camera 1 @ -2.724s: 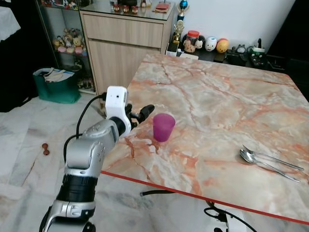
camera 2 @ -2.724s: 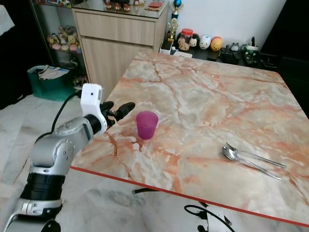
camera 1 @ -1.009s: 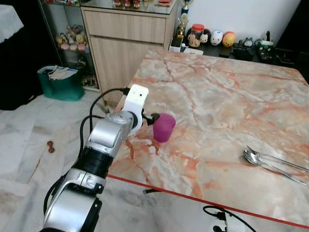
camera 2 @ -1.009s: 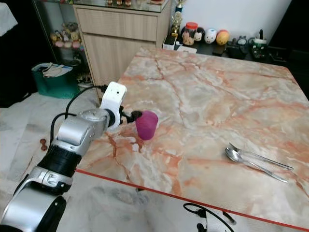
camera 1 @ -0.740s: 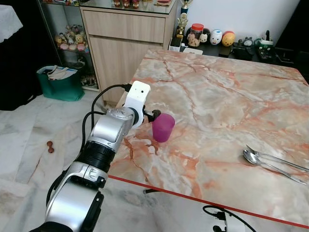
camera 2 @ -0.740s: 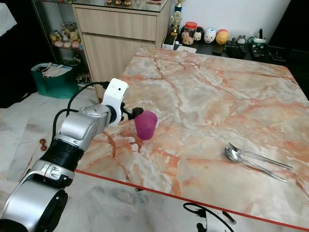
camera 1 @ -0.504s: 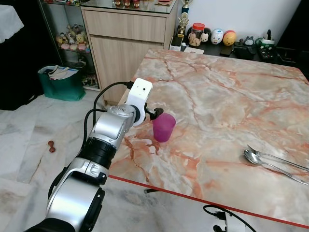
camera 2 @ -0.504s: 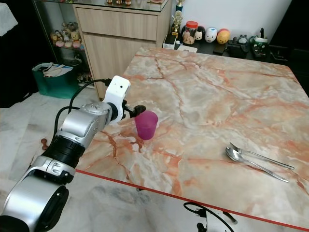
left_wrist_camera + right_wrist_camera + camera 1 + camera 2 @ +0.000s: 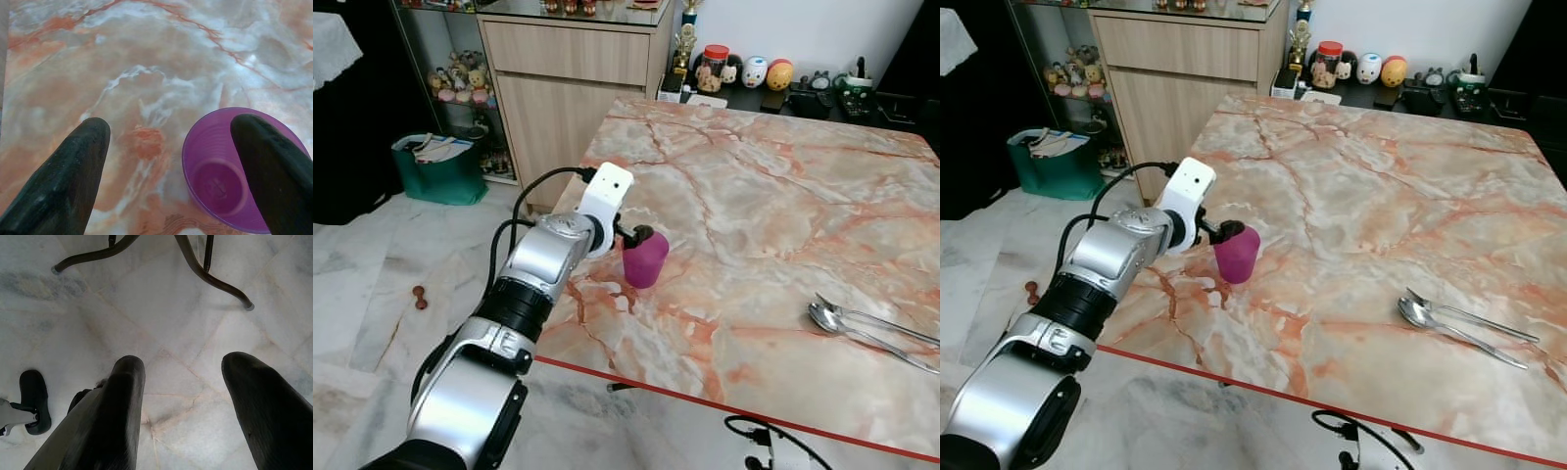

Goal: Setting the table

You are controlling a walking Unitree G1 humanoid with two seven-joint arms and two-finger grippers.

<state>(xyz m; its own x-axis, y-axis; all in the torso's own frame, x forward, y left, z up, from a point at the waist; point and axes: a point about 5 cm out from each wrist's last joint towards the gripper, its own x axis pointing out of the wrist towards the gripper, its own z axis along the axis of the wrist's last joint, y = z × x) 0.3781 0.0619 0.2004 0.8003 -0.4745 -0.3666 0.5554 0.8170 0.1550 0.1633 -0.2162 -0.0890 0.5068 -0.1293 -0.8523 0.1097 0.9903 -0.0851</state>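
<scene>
The cup [image 9: 645, 258] stands upright on the bench [image 9: 773, 206], mouth up, near the left edge and closer to the front-left corner than to the back. The left end effector [image 9: 171, 147] is spread wide at its rim: one finger [image 9: 274, 166] sits over the cup's mouth, the other [image 9: 63, 171] outside above bare marble; whether either touches the rim is hard to tell. Well apart, near the front-right corner, a spoon [image 9: 857, 331] and fork [image 9: 876, 321] lie side by side, bowl and tines toward the cup, handles running out to the right edge. The right end effector [image 9: 181, 401] hangs spread above the floor [image 9: 161, 308].
</scene>
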